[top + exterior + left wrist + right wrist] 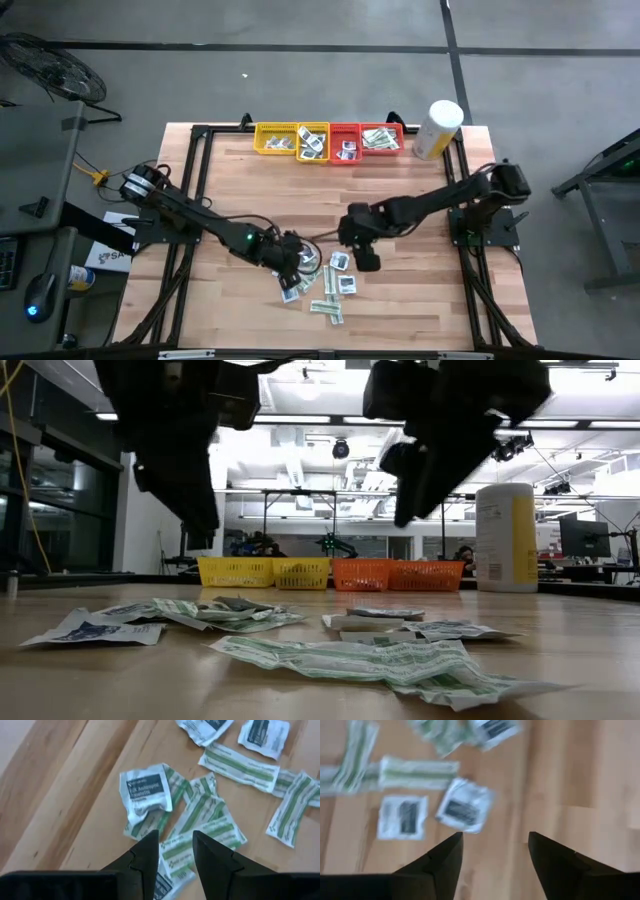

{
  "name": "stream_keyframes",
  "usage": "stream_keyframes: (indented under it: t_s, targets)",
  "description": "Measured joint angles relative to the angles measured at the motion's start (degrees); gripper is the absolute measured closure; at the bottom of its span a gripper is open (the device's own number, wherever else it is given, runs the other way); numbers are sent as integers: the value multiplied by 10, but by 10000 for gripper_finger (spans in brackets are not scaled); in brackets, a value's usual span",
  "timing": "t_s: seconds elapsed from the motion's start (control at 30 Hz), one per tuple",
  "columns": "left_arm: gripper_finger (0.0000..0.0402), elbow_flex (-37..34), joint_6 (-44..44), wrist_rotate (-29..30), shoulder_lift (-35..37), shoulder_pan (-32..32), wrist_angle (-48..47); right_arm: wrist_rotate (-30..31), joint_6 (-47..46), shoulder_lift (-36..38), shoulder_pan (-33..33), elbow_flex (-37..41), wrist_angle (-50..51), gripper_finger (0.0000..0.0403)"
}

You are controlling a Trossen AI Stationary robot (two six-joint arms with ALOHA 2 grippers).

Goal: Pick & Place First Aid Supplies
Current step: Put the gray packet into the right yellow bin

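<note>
The first aid packets [325, 285] lie flat and scattered on the wooden table, toward its near edge: white-and-green strips [200, 822] and small white squares with dark centres [145, 787]. Some overlap in a loose heap. My left gripper [290, 262] hovers over the left side of the heap, open by a narrow gap [175, 837], with strips below its fingertips. My right gripper [366, 260] hangs above the heap's right side, open wide [495, 836], near two square packets [465, 810]. In the low view both grippers stand clear above the packets [340, 650].
Two yellow trays [290, 140] and two red trays [365, 140] stand in a row at the table's far edge and hold some packets. A tall white-and-yellow canister [437, 128] stands to their right. Bare wood lies between the trays and the heap.
</note>
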State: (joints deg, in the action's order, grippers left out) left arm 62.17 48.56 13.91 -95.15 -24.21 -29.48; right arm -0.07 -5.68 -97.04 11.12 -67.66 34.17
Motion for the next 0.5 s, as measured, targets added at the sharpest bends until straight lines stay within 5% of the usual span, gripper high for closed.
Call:
stream_keyframes:
  t_s: [0.2, 0.5]
  targets:
    - [283, 0, 24, 2, 0, -19, -18, -45, 97, -43, 33, 0, -31, 173]
    - [283, 0, 43, 2, 0, -33, -28, -23, 230, -90, 51, 0, -64, 197]
